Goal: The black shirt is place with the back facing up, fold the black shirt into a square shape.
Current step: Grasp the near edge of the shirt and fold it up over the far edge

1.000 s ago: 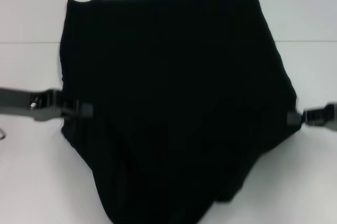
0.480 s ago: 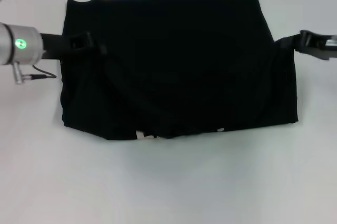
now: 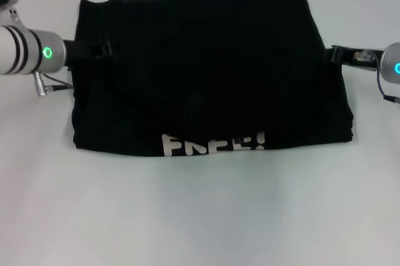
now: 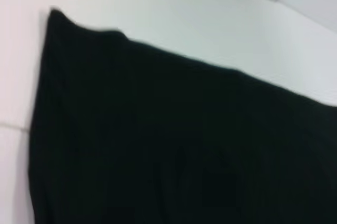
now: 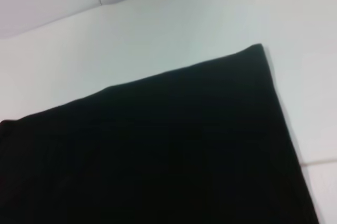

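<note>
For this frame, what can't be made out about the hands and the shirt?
- Left hand, head view: dark against the black shirt; whether it grips is unclear.
- Right hand, head view: same at the shirt's other edge.
- Wrist views: only shirt and table, no fingers.
- White lettering: lower part tucked under the fold.

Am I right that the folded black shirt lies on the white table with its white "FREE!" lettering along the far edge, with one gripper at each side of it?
Not quite. The head view shows the lettering along the near edge of the black shirt. The rest holds: it lies folded on the white table, with the left gripper and right gripper at its sides.
</note>
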`<state>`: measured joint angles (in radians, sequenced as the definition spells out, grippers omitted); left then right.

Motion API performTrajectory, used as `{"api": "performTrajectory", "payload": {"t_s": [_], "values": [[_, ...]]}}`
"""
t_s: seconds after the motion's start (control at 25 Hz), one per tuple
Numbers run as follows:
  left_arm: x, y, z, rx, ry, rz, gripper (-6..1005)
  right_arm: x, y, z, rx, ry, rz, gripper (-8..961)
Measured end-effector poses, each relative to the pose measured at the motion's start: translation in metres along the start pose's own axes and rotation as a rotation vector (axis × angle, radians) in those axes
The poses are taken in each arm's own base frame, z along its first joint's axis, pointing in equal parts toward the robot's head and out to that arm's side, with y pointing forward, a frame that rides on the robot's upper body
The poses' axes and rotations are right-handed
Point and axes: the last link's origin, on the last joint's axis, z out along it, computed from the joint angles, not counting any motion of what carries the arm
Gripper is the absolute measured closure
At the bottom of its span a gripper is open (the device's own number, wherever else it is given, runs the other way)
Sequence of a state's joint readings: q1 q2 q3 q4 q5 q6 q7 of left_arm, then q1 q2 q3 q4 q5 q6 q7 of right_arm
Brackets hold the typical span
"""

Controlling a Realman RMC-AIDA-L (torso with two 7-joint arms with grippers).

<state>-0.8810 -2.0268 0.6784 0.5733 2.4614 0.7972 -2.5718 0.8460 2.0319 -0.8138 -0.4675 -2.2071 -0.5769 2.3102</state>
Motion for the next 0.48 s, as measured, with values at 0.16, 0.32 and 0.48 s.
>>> {"api": "performTrajectory", "payload": {"t_s": [0.16,0.32,0.48], "values": [[0.014,-0.001,-0.005,0.018,0.055,0.002,1000,-0.012,0.0,-0.001,0.005,-0.024,-0.004,848],[0.025,0.0,-0.005,0.04,0.1,0.019,1000,-0.026,0.003,0.0,0.028,-0.066,-0.021,843],[0.027,0.005,0.0,0.074,0.121,0.069,1000,-0.037,0.011,0.004,0.047,-0.104,-0.051,837]]}}
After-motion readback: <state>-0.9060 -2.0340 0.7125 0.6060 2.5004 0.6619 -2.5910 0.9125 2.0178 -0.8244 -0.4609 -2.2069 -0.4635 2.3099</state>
